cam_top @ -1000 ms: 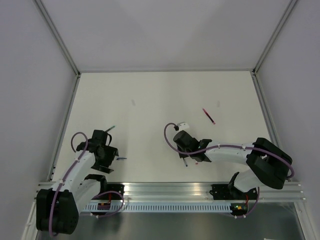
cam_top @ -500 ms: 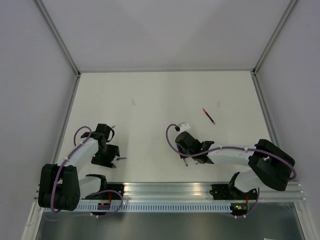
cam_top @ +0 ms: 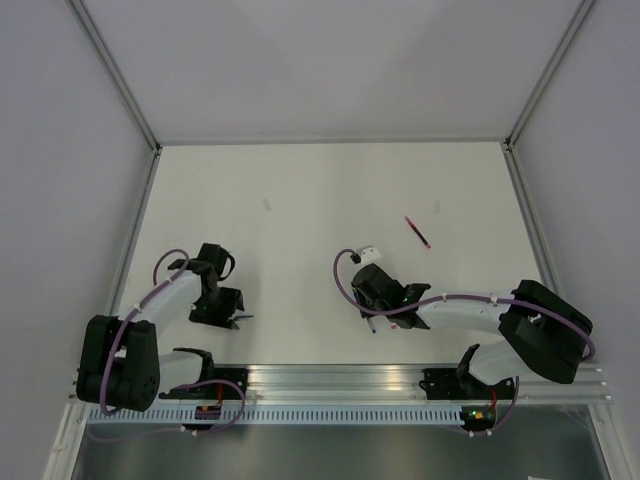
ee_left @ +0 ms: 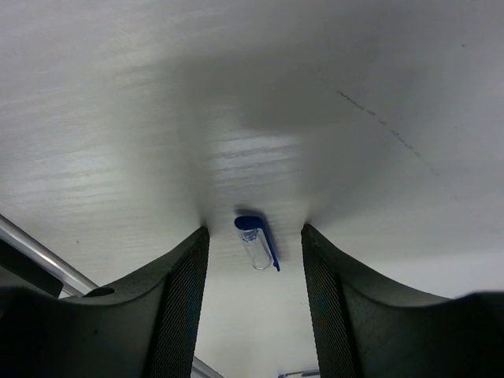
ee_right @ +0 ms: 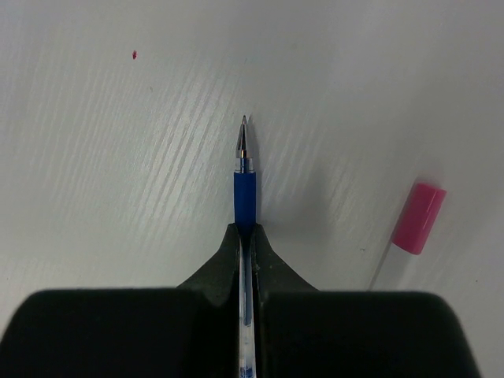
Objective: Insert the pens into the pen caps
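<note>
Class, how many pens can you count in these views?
2 clearly: a blue pen clamped in the right gripper, and a red pen lying farther back on the table. Others may be hidden or too pale to spot.

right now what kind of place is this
Probably a robot test cell: a bare white table boxed in by plain walls, left arm and right arm bolted to a metal rail, with a red pen and pink cap lying out.
</note>
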